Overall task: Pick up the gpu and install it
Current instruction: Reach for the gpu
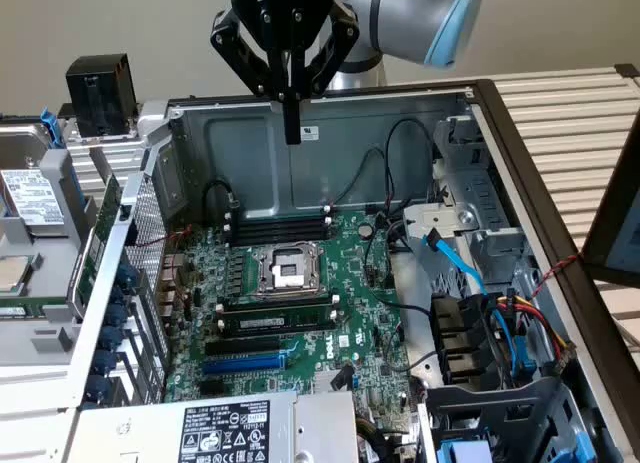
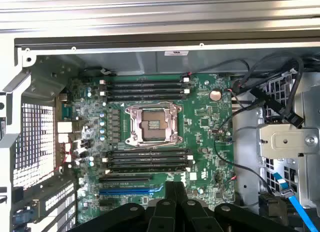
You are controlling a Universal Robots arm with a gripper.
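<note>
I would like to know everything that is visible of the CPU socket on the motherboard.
The CPU socket is a square frame of silver metal around a dark centre with a small pale patch in the middle. No cooler covers it. It lies flat on the green motherboard, near its middle, between two banks of black memory slots. Nothing but the board touches it.

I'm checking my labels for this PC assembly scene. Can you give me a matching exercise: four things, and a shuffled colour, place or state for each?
1. gripper
2. CPU socket
3. coin cell
4. long expansion slot

A. blue
B. round, silver
C. shut, above the case
D. empty, between memory slots

Pairs: 1-C, 2-D, 3-B, 4-A
</note>
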